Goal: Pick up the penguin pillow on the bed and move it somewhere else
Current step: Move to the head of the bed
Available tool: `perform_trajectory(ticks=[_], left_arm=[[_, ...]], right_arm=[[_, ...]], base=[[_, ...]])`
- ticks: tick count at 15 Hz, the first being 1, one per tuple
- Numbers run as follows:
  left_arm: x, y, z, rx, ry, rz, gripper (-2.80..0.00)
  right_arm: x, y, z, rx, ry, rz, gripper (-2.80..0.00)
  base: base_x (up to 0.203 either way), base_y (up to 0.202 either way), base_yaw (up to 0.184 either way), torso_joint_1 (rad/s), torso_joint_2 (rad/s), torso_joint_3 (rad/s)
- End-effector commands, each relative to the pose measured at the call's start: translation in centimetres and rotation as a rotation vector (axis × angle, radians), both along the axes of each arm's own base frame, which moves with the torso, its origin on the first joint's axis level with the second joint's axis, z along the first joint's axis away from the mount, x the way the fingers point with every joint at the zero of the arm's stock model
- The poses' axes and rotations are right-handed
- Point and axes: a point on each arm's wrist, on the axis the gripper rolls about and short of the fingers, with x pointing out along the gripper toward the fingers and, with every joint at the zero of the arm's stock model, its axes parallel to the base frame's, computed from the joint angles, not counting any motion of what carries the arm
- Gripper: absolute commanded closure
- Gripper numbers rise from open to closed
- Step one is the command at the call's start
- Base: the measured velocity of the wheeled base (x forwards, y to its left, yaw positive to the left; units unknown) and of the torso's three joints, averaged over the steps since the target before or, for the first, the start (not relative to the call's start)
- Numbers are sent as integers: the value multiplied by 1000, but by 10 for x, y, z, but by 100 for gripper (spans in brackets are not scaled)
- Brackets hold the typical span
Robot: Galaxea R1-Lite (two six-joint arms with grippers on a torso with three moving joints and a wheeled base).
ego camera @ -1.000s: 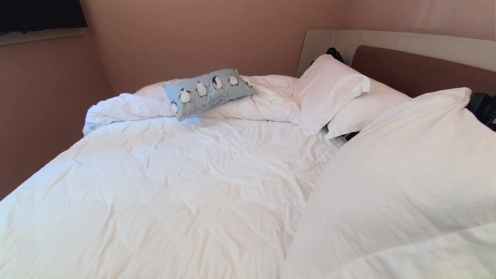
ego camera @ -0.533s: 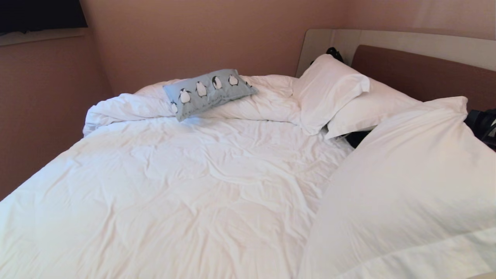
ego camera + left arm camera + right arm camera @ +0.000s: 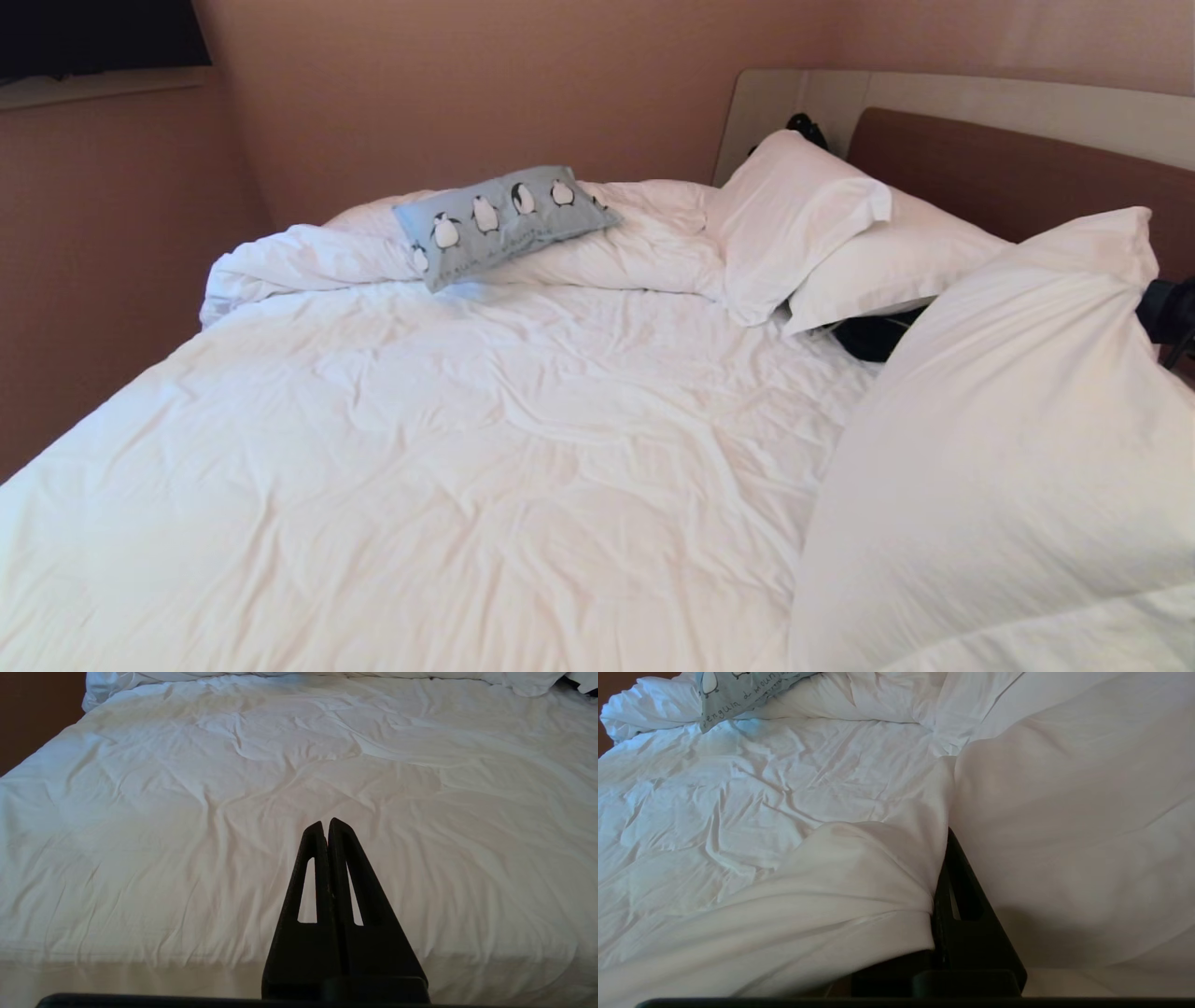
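We are holding a large plain white pillow pinched in our right gripper, jaws clamped on its fabric, likely to clear it from our reach. The small light-blue penguin pillow is lying untouched atop the bunched duvet at the far side of the white bed, well apart from that pillow. Our left gripper is hanging closed and empty over the bed's near edge

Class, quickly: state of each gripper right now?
Left gripper: closed, holding nothing.
Right gripper: closed on a large white pillow.
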Motion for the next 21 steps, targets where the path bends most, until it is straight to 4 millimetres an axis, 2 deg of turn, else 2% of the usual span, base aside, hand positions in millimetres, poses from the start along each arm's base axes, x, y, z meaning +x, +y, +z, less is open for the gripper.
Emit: perform_trajectory(ticks=[1,6,9,12,15,21], left_arm=[[0,0,0,0,0,1,0],[0,0,0,0,1,1,0],[0,0,0,0,-1,1,0],[0,0,0,0,-1,1,0],[0,0,0,0,-1,1,0],[0,0,0,0,-1,1,0]], right_arm=[[4,-3,-6,10,14,3,0],[14,-6,-12,87,90,33,0],[13,-6,-7,189,136,189,0],[11,-19,-3,285,168,271,0],[12,-31,-4,326,189,324,0],[12,-30,-3,359,211,378,0]], base=[[0,0,0,0,0,0],[0,0,0,0,0,0],[0,0,0,0,0,0],[0,0,0,0,0,0],[0,0,0,0,0,0],[0,0,0,0,0,0]])
